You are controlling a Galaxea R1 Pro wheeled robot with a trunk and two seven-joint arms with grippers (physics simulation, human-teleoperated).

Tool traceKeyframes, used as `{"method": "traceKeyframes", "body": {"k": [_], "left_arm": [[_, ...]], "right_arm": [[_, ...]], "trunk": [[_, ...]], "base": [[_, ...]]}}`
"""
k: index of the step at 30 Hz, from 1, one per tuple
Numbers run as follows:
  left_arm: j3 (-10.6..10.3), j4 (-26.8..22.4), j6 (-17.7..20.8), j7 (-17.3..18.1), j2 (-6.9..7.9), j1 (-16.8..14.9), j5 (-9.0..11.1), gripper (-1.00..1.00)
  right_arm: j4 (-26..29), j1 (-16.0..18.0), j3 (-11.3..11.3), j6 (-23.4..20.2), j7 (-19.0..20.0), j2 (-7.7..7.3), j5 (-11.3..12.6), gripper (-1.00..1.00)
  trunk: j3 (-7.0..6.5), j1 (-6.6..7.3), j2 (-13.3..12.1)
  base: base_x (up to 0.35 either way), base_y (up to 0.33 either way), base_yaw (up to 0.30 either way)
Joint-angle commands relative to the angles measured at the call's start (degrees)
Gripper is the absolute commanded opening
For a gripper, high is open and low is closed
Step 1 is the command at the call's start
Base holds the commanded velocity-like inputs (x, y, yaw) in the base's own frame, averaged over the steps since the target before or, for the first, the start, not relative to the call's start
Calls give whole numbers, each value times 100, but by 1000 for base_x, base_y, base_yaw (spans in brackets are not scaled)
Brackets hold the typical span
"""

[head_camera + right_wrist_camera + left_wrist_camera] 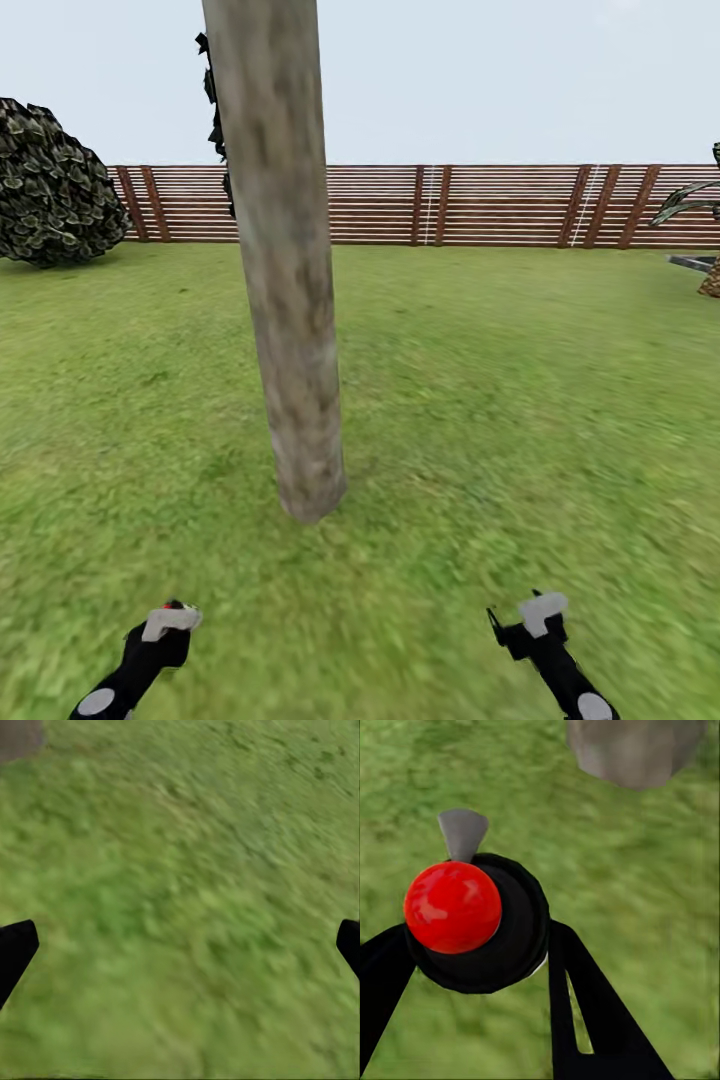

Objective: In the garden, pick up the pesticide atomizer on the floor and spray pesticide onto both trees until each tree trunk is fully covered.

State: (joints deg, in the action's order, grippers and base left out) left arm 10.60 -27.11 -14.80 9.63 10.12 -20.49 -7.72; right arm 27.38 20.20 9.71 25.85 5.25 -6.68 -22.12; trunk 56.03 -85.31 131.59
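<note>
- No legible text, labels, brands, numbers or signs on any surface in the three views.
- Wooden fence [480, 205]: plain slats, unmarked.

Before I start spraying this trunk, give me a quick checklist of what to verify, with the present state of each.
1. Atomizer held in the left claw: ok, fingers close on both sides of it.
2. Red button on top free to press: ok, nothing covers it.
3. Tree trunk straight ahead of the robot: ok, it stands on the grass between the two arms.
4. Nozzle aimed at the trunk: cannot tell; the left wrist view has the trunk base off to one side.
5. Right claw free and out of the way: ok, open over bare grass.
6. White specks on the bark: not ok, none visible.
</note>
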Motion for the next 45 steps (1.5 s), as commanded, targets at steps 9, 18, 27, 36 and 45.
{"method": "traceKeyframes", "body": {"k": [9,18,27,36,45], "left_arm": [[56,-314,961,4364,571,-1016,-1765,-100],[48,-329,1046,4993,485,-1201,-2736,-100],[-521,-338,1055,5146,227,-1207,-2876,-100],[-873,-485,1066,5146,-98,-1212,-3032,-100],[-1003,-644,1076,5146,-397,-1211,-3120,-100]], "right_arm": [[215,1340,-977,-1342,3744,95,-691,100],[560,1615,-1330,-1646,4710,689,-697,100],[948,1619,-1340,-1653,5328,824,-697,-100],[1077,1619,-2136,-1659,5418,1008,-831,-100],[1120,1619,-2401,-1662,5416,1105,-856,-100]], "trunk": [[5,1,2],[5,1,2],[5,1,2],[5,1,2],[5,1,2]], "base": [[3,-2,0],[0,0,0],[0,0,0],[0,0,0],[0,0,0]]}}
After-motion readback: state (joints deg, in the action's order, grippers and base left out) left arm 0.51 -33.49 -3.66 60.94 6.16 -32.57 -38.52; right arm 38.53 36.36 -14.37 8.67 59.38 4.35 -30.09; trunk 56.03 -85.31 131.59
